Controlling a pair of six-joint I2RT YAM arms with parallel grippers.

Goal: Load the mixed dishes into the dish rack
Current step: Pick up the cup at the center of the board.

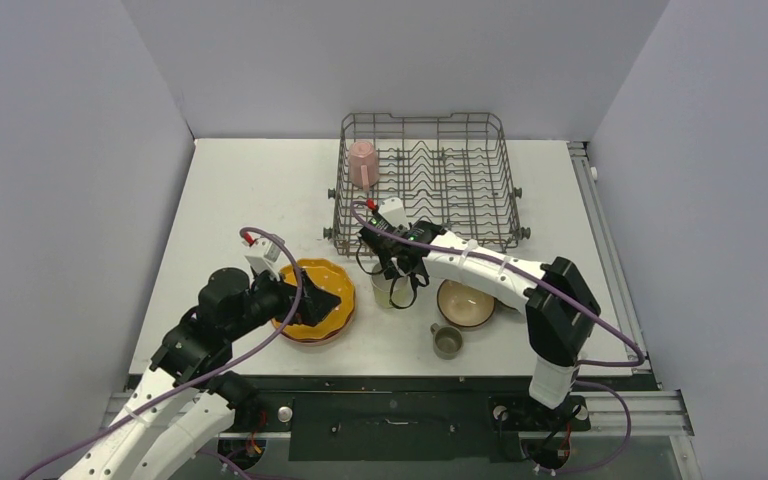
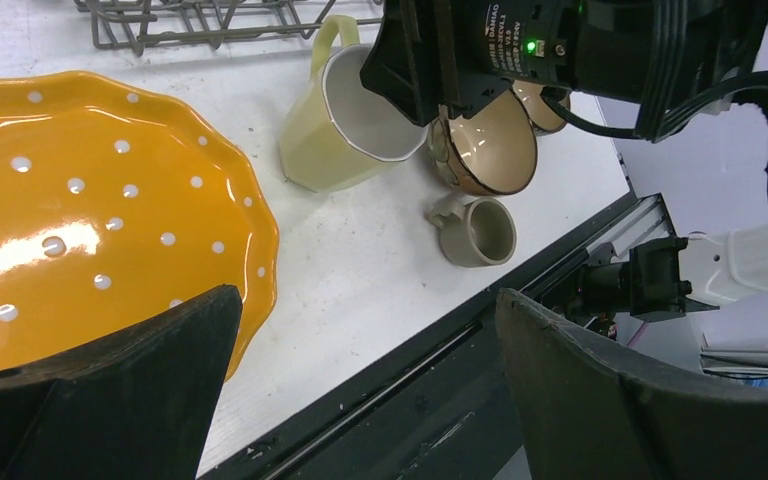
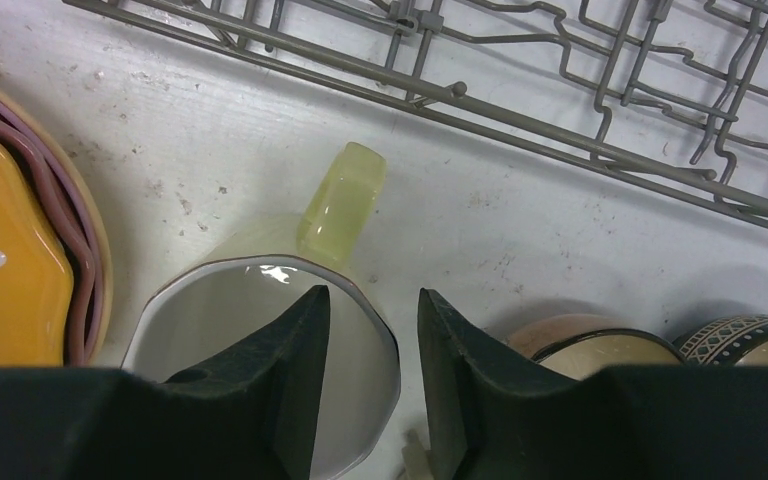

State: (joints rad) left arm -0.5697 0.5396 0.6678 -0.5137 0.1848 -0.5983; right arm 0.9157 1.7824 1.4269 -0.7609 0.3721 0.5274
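Left pincer (image 2: 365,300) wide open at orange plate (image 2: 90,200) edge. Right pincer (image 3: 375,295) straddles rim of pale yellow mug (image 3: 220,320); I can't tell if it's clamped.

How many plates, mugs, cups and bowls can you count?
Plates: 3 (orange plate, two pink plates under it)
Mugs: 2 (yellow mug, pink mug)
Cups: 1 (cup)
Bowls: 2 (bowl, second bowl)
Total: 8
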